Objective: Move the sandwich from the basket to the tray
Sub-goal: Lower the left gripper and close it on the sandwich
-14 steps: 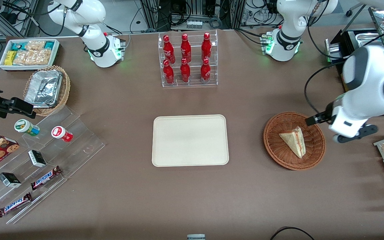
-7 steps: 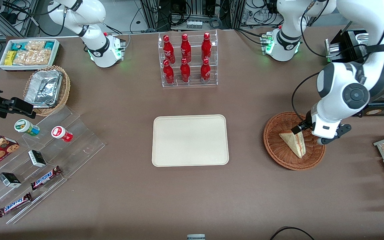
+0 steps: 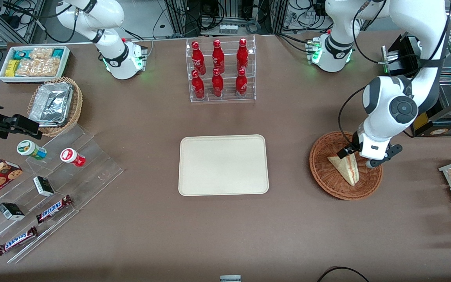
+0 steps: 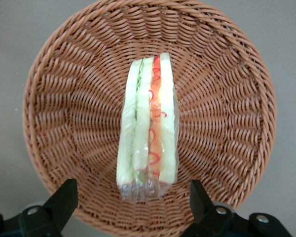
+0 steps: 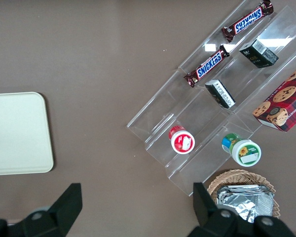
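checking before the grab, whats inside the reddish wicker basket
One sandwich lies in the basket, wrapped in clear film, cut edge up. The open tool hovers above it. What the sandwich covers cannot be seen.

Sandwich (image 4: 148,126) wrapped, on edge in wicker basket (image 4: 64,98); cream tray (image 3: 223,164) bare, apart; tool (image 4: 133,197) above, open.

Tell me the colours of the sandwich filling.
Green, pale cream and orange-red, with thin red squiggles, between white bread on the sandwich. Left wrist view shows it best.
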Tool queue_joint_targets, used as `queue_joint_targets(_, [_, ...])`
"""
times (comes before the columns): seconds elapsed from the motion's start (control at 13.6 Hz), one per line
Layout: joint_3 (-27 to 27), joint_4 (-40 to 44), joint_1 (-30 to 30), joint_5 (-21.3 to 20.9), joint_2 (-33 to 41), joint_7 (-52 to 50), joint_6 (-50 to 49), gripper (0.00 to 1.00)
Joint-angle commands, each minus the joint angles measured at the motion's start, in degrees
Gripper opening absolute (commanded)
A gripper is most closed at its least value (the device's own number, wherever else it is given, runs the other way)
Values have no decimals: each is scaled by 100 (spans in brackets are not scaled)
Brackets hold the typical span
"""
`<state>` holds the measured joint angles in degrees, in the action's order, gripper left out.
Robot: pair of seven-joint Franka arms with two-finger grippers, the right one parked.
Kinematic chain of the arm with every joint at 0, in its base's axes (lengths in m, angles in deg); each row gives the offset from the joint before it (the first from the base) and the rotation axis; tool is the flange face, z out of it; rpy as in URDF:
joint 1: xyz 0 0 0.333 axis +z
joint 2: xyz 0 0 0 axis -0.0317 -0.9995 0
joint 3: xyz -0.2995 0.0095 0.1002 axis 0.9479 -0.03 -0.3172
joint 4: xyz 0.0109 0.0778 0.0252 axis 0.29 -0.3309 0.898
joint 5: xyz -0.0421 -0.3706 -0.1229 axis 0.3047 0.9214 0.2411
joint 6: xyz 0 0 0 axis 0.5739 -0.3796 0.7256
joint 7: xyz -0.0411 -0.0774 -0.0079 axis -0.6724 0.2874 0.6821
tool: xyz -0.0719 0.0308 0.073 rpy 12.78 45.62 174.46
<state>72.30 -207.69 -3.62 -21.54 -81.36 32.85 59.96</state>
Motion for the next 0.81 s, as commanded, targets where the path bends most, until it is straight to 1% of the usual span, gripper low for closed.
queue_joint_targets(0.0, [-53, -25, -63, -33, -244, -144, 415, 100])
queue_joint_targets(0.15, [-53, -8, -63, -33, -376, -196, 565, 99])
queue_joint_targets(0.22, [-53, -8, -63, -33, -412, -258, 643, 85])
queue_joint_targets(0.29, [-53, 10, -46, -33, -438, -258, 653, 41])
queue_joint_targets(0.37, [-53, 36, -37, -33, -438, -241, 644, 1])
queue_joint_targets(0.51, [-53, 255, -54, -33, -421, -215, 435, 0])
queue_joint_targets(0.66, [-44, 501, -80, -50, -342, -153, -214, 0])
queue_joint_targets(0.73, [-27, 606, -89, -164, -185, -153, -565, 0])
